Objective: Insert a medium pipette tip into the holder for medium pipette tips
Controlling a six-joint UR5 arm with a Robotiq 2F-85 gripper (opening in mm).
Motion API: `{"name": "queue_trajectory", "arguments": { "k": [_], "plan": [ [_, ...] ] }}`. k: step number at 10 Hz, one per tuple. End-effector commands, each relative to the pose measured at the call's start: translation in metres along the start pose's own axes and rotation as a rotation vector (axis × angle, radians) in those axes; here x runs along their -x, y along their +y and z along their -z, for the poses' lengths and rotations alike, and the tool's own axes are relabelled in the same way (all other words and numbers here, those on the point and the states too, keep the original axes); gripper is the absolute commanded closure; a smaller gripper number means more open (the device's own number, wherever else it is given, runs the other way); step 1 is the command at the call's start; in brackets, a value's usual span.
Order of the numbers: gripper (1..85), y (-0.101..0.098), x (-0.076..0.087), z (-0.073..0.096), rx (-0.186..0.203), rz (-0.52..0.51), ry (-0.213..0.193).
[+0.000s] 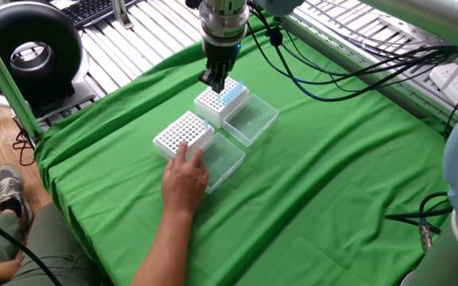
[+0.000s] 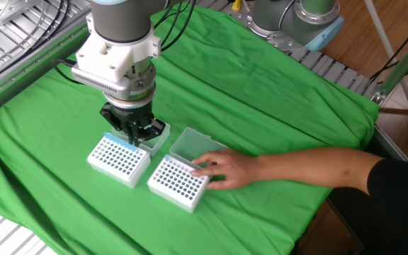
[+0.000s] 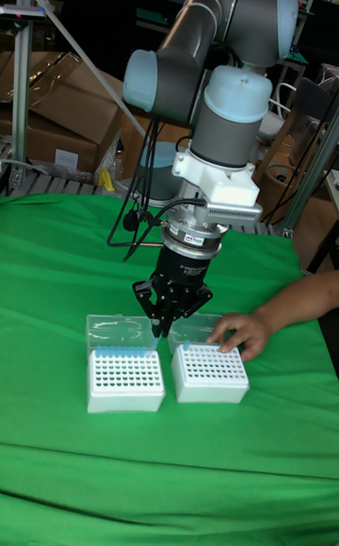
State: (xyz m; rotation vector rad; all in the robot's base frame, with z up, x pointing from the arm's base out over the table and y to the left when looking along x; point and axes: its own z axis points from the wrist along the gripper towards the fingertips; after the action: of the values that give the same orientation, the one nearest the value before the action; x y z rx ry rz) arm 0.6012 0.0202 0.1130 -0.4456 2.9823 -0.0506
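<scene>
One fixed view: the gripper point(image 1: 215, 82) is seen pointing straight down over the far rim of the holder for medium pipette tips point(image 1: 221, 99), the white rack whose edge row is filled with blue tips. Its fingers are drawn close together. Whether a tip is pinched between them cannot be made out. The holder's clear lid point(image 1: 250, 123) is laid open flat on the green cloth point(image 1: 332, 175).

A person's hand point(image 1: 185, 179) is rested, fingers spread and relaxed, against the second white rack point(image 1: 184, 133), with nothing grasped. From that hand, the holder lies just beyond the second rack, the two racks nearly touching.

From the other fixed view, the gripper point(image 2: 134, 134) is found at the holder's point(image 2: 119, 157) back edge, and the hand point(image 2: 225, 168) is laid at the rear corner of the second rack point(image 2: 178, 183).

From the tall fixed view, the gripper point(image 3: 162, 325) is held just above the holder point(image 3: 122, 378), beside the hand point(image 3: 240, 329), which touches the second rack point(image 3: 209, 372).
</scene>
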Motion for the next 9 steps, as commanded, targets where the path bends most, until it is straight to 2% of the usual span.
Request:
{"name": "queue_trajectory", "arguments": {
  "k": [1,2,3,5,7,8,9],
  "plan": [
    [84.3,0.002,0.0,0.001,0.013,-0.006,-0.009],
    [83.0,0.003,0.001,0.0,0.022,0.008,-0.015],
    [74.0,0.002,-0.002,-0.002,0.026,0.042,-0.009],
    [62.7,0.0,-0.007,-0.004,0.026,0.076,-0.003],
    [58.3,0.002,-0.009,-0.005,0.037,0.079,-0.002],
    [58.0,0.008,-0.011,-0.004,0.058,0.051,0.006],
    [58.0,0.023,-0.016,-0.003,0.097,-0.001,0.02]
  ]
}}
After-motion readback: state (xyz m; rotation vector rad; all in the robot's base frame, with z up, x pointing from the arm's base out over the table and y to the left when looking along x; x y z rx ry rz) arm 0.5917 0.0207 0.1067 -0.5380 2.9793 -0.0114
